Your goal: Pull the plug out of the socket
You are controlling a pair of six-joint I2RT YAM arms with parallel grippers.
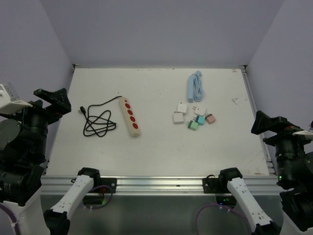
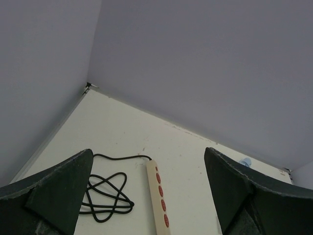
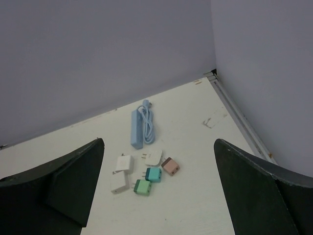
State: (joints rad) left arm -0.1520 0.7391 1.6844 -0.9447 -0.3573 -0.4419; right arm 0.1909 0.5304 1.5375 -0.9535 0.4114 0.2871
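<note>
A beige power strip (image 1: 131, 117) (image 2: 159, 196) with several red sockets lies left of centre, its black cord (image 1: 98, 120) (image 2: 105, 196) coiled beside it. No plug sits in its sockets. Several loose plugs lie right of centre: white (image 1: 181, 107) (image 3: 124, 163), green (image 1: 193, 125) (image 3: 143, 187), teal (image 1: 199, 119) (image 3: 154, 174) and pink (image 1: 211, 118) (image 3: 170, 166). My left gripper (image 1: 51, 98) (image 2: 148, 150) hangs open, high over the table's left edge. At the right edge my right gripper (image 1: 266, 122) (image 3: 159, 140) is raised and open too. Neither holds anything.
A light blue power strip (image 1: 190, 88) (image 3: 136, 129) with its bundled blue cable (image 1: 198, 84) (image 3: 149, 122) lies behind the plugs. Grey walls enclose the white table (image 1: 156, 147) at the back and sides. A metal rail (image 1: 156, 183) runs along the near edge.
</note>
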